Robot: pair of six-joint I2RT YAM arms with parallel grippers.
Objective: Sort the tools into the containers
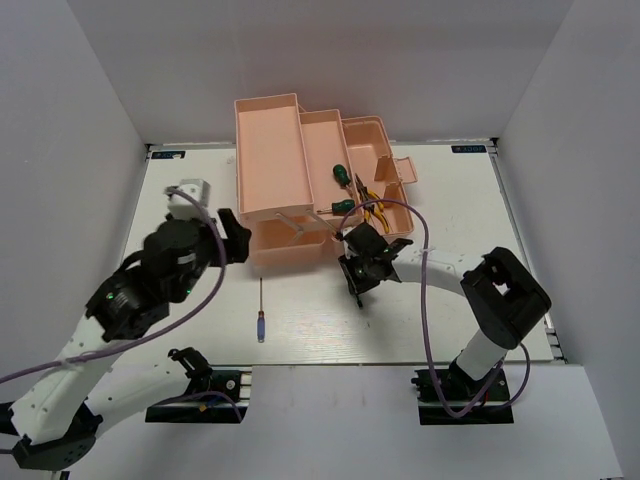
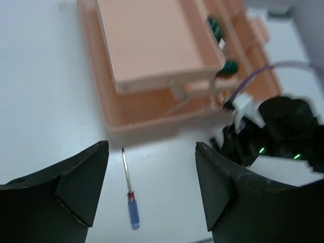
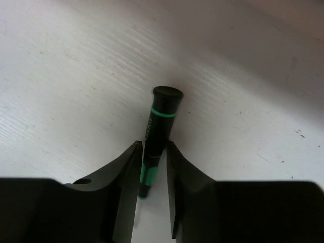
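The fingers (image 3: 126, 177) of the right gripper (image 3: 153, 152) are still closing on the black-green screwdriver (image 3: 161, 119). They are low on the handle, and the round end sticks out past them. I cannot tell if the tool touches the surface (image 3: 61, 76) or hangs just over it.

The fingers (image 2: 81, 177) of the left gripper (image 2: 152, 147) are wide apart and hold nothing.

I think the job now is to carry this screwdriver to the pink toolbox (image 1: 270, 150). To do it well, squeeze it tight, go up high enough to get over the box wall, and only let go when the tool is low inside a tray.

The right wrist view shows the grip up close, but only a bit of the box. The top view shows where to go: the box sits just behind the right gripper, with the pliers (image 1: 372, 208) and the stubby green screwdrivers (image 1: 340, 175) inside. It also shows the blue screwdriver (image 1: 261, 312) lying on the surface. The left wrist view shows that one just in front of the box.
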